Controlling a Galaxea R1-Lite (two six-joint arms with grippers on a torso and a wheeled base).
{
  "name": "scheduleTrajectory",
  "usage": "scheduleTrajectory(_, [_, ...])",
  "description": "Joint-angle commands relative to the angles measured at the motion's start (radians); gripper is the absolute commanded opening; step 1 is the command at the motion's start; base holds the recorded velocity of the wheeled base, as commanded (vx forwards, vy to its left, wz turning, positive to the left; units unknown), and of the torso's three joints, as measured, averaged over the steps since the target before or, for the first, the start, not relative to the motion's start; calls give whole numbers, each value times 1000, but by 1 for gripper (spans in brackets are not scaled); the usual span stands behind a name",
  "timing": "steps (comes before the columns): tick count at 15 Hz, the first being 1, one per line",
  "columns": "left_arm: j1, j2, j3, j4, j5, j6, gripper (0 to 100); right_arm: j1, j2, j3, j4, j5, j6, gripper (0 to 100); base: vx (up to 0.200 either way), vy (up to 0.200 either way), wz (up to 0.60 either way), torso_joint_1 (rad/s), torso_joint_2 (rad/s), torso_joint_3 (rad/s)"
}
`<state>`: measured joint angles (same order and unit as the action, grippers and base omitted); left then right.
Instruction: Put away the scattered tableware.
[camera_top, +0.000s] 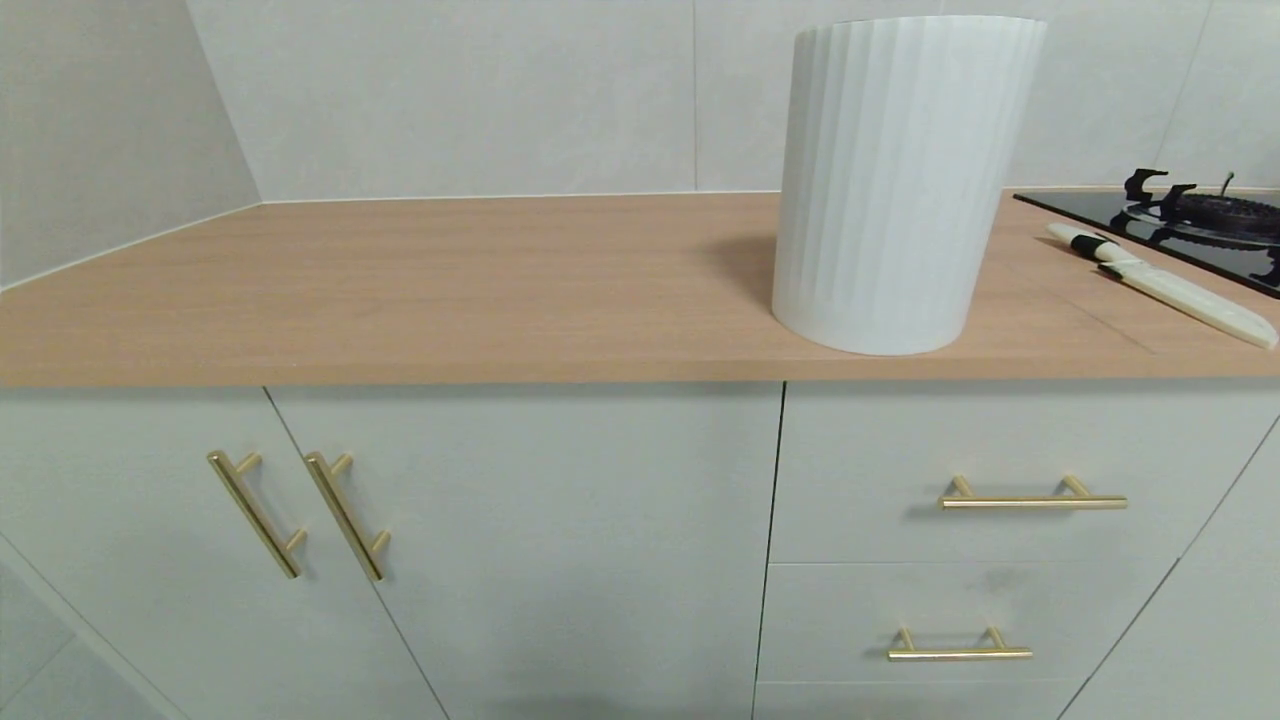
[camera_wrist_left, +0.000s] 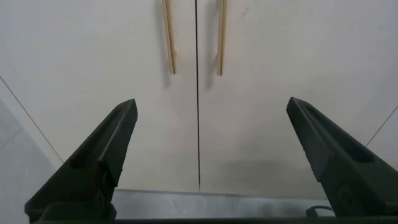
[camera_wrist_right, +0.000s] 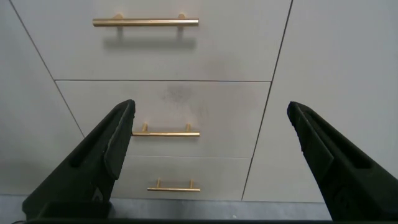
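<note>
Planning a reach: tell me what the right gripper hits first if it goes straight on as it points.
Likely the middle drawer front, just above its gold handle; the open right gripper faces it with nothing between, though depth is unclear.

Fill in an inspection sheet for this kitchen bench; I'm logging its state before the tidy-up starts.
Surface: light brown wooden countertop, no stains seen.
Job's things: white knife with a black band lying flat at the right, beside the hob; tall white ribbed cylindrical container upright near the front edge.
Clutter: nothing seen.
End effectors: left end effector open, facing white cabinet doors with brass bar handles; right end effector open, facing white drawers with brass handles.
Cables: nothing seen.
Surroundings: pale tiled wall; black gas hob.
</note>
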<state>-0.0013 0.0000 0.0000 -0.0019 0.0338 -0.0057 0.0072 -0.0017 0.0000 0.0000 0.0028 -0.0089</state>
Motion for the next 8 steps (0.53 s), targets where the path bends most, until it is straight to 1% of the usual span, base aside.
scheduleTrajectory(1, [0, 2, 0, 0, 0, 0, 100, 0, 2, 0, 0, 0, 0, 100, 0, -200, 0, 2, 2, 2])
scheduleTrajectory(8, [0, 2, 0, 0, 0, 1, 100, 0, 2, 0, 0, 0, 0, 100, 0, -200, 0, 4, 2, 2])
